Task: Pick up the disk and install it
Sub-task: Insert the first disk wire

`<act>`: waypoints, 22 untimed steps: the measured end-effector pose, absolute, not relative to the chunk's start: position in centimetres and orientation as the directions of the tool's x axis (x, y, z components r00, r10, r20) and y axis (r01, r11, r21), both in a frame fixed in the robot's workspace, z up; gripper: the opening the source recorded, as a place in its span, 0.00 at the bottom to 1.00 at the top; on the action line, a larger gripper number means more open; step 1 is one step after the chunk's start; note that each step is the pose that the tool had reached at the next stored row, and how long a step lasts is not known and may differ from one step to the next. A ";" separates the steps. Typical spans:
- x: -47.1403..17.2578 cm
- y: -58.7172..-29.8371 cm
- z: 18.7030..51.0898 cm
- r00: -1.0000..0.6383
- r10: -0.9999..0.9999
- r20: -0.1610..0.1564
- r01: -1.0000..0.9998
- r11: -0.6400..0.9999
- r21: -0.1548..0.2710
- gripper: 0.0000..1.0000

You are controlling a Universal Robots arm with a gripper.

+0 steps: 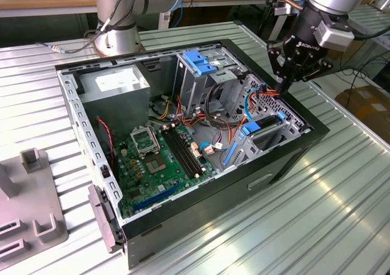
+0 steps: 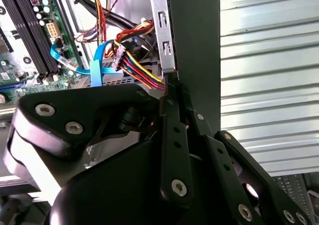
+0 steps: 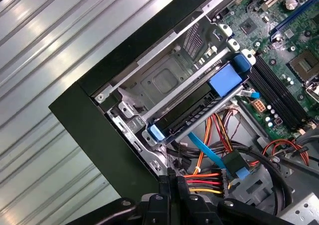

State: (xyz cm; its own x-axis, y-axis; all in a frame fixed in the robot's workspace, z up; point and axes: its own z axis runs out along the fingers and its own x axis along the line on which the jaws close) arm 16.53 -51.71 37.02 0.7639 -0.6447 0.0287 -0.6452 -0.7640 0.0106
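My claw [image 3: 172, 179], its tips nearly closed, grips the coloured wire bundle [image 3: 203, 182], with the disk [image 3: 189, 117] seated in its drive bay [image 3: 159, 80] just beyond.

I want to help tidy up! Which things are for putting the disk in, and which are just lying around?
For the job: the disk; the computer case holding it; the gripper.
Just lying about: the grey stand; the cardboard box.

I see an open case [image 1: 292, 160] on the ribbed table [image 1: 341, 214], motherboard [image 1: 155, 159] inside, a grey fixture [image 1: 36, 223] at the exterior view's left.
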 end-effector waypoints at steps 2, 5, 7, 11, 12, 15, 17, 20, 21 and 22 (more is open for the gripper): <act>16.5 -51.7 37.0 0.749 -0.662 0.029 -0.662 -0.749 0.011 0.17; 16.5 -51.7 37.0 0.732 -0.681 0.029 -0.682 -0.732 0.011 0.17; 16.4 -51.7 37.0 0.720 -0.693 0.029 -0.694 -0.720 0.011 0.17; 16.4 -51.7 37.0 0.698 -0.715 0.029 -0.716 -0.698 0.011 0.17; 16.4 -51.7 37.0 0.686 -0.727 0.029 -0.727 -0.686 0.011 0.17; 16.3 -51.7 37.0 0.660 -0.751 0.029 -0.751 -0.660 0.011 0.17; 16.3 -51.7 37.0 0.633 -0.773 0.029 -0.774 -0.633 0.011 0.17; 16.3 -51.7 37.0 0.588 -0.808 0.029 -0.809 -0.588 0.011 0.17; 16.3 -51.7 37.0 0.580 -0.814 0.029 -0.814 -0.580 0.011 0.17; 16.3 -51.7 37.0 0.573 -0.819 0.029 -0.820 -0.573 0.011 0.17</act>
